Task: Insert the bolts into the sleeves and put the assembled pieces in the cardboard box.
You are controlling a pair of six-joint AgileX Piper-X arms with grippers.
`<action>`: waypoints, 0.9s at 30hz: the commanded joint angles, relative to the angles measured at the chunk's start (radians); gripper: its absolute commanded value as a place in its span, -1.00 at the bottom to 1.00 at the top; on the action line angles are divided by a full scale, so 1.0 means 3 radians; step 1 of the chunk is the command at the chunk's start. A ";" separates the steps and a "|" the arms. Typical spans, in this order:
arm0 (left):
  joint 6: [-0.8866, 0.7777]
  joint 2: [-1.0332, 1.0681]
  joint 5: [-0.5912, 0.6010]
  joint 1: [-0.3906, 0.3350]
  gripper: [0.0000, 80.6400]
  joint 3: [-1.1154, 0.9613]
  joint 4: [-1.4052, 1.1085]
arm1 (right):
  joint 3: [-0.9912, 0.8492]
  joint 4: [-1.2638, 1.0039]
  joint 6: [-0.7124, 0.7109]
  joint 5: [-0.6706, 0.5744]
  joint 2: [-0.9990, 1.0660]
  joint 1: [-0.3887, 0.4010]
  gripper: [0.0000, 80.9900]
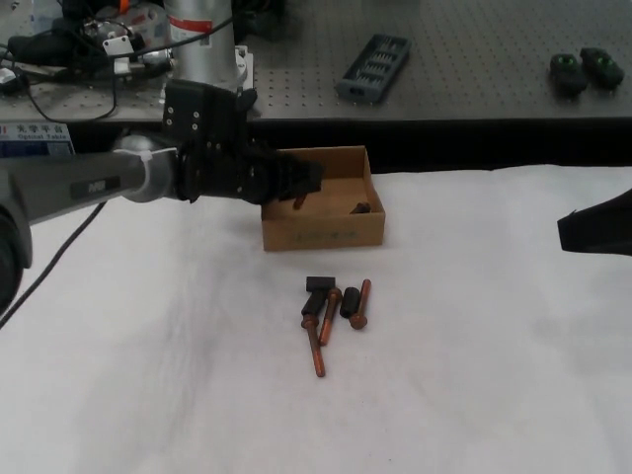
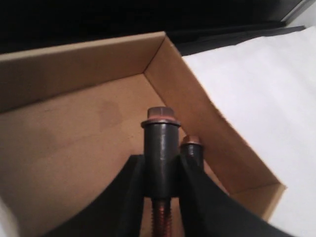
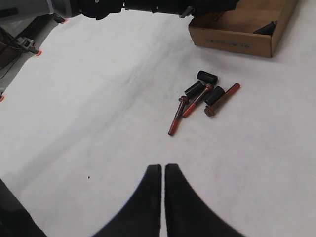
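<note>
Two fingers of the left gripper (image 2: 161, 165) clamp a dark sleeve (image 2: 160, 148) with a copper bolt (image 2: 159, 113) through it, over the floor of the cardboard box (image 2: 207, 113). A second assembled piece (image 2: 191, 148) lies just beside it. Three loose bolts (image 1: 317, 348) and three loose sleeves (image 1: 350, 301) lie on the white cloth (image 1: 474, 375) before the box. The right gripper (image 3: 163, 170) hangs empty, fingers pressed together.

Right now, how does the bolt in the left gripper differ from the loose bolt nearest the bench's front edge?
The held bolt wears a black sleeve; the loose bolt is bare. The held bolt is clamped by the left gripper over the cardboard box; the loose bolt lies on the cloth. Both are copper-coloured.
</note>
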 commanded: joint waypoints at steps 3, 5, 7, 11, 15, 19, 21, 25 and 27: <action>0.0100 0.0030 -0.0189 0.0008 -0.20 -0.0099 0.0142 | -0.0019 0.0016 -0.0028 -0.0008 -0.0030 -0.0017 -0.93; 0.0066 0.0030 -0.0189 0.0008 -0.07 -0.0099 0.0142 | -0.0019 0.0016 -0.0028 -0.0008 -0.0030 -0.0017 -0.93; 0.0009 0.0030 -0.0189 0.0008 -0.10 -0.0099 0.0142 | -0.0019 0.0016 -0.0028 -0.0008 -0.0030 -0.0017 -0.93; 0.0009 0.0019 0.0022 0.0008 -0.22 -0.0099 0.0142 | -0.0019 0.0023 -0.0028 -0.0009 -0.0030 -0.0017 -0.93; -0.0020 -0.0049 0.0398 -0.0005 -0.47 -0.0099 0.0142 | -0.0019 0.0023 -0.0028 -0.0009 -0.0030 -0.0017 -0.93; -0.0227 -0.0231 0.0433 -0.0013 -0.97 -0.0099 0.0506 | -0.0019 0.0023 -0.0028 -0.0009 -0.0030 -0.0017 -0.93; -0.0175 -0.0349 0.0317 -0.0007 -0.98 -0.0099 0.0890 | -0.0019 0.0023 -0.0028 -0.0009 -0.0030 -0.0017 -0.93; 0.0337 -0.0611 0.0091 -0.0006 -0.98 -0.0099 0.1694 | -0.0019 0.0029 -0.0028 -0.0009 -0.0030 -0.0017 -0.93; 0.0580 -0.0758 -0.0026 -0.0006 -0.98 -0.0099 0.2082 | -0.0019 0.0063 -0.0028 -0.0009 -0.0030 -0.0017 -0.93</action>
